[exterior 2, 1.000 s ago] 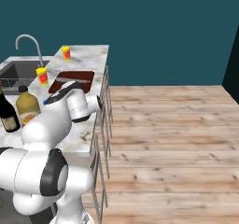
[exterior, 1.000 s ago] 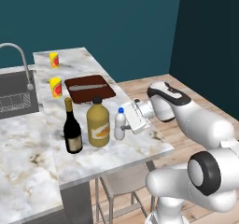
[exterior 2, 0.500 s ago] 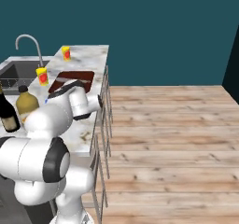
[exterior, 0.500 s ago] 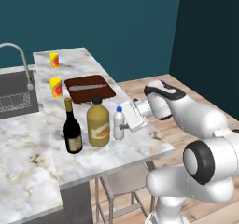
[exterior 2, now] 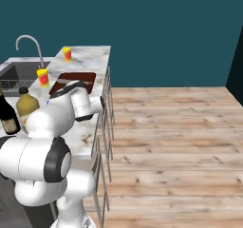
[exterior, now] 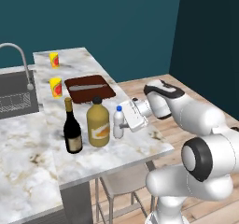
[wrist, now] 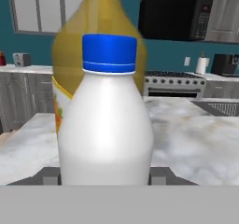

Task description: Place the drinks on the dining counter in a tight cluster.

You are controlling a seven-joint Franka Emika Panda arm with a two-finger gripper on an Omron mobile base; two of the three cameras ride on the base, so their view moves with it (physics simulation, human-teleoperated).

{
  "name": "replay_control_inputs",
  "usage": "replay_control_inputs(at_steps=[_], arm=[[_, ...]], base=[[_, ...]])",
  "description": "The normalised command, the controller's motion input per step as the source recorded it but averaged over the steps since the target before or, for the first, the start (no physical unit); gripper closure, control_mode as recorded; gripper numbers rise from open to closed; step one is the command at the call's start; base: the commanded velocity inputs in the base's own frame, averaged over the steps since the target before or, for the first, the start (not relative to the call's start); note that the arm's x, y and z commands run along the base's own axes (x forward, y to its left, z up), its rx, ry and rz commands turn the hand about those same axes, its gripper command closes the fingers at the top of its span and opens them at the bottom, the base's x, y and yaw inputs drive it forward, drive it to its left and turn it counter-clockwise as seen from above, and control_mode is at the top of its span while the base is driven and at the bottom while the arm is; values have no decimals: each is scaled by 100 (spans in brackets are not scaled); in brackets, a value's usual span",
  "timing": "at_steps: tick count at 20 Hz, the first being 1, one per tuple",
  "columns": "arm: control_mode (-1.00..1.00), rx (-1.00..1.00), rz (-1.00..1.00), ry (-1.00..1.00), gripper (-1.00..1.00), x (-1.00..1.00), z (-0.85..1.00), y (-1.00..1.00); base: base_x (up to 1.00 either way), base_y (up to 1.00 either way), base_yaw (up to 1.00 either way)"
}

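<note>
Little is changed since the earlier frames: the water bottle (exterior: 118, 122) is nudged slightly closer to the amber bottle (exterior: 98, 123), and the arm's elbow is swung a bit. The jaws (exterior: 122, 123) are closed on the water bottle at its body, seen in the hand view with the fingertips (wrist: 50, 175) flanking the bottle's middle. The bottle stands upright on the bench (exterior: 140, 146), the raised dining counter, just beside the amber bottle; a touch cannot be confirmed. The wine bottle (exterior: 72, 127) stands just beside the amber bottle on its far side, so the three form a near row.

The step in hand is judged as the final placement of the water bottle. It should be kept vertical and slid or set down gently close against the amber bottle, without that one being pushed into the wine bottle. The base should be confirmed flat on the bench before release. The jaws should be opened slowly and drawn straight back, away from the cluster, so nothing is tipped.
</note>
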Motion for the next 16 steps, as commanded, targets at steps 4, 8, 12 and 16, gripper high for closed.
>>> replay_control_inputs(at_steps=[4,8,12,16], arm=[[-100,0,0,-7,100,-16,-14,0],[-100,0,0,0,100,0,0,0],[-100,0,0,0,-100,0,0,0],[-100,0,0,0,-100,0,0,0]], base=[[0,0,0],[0,0,0],[0,0,0],[0,0,0]])
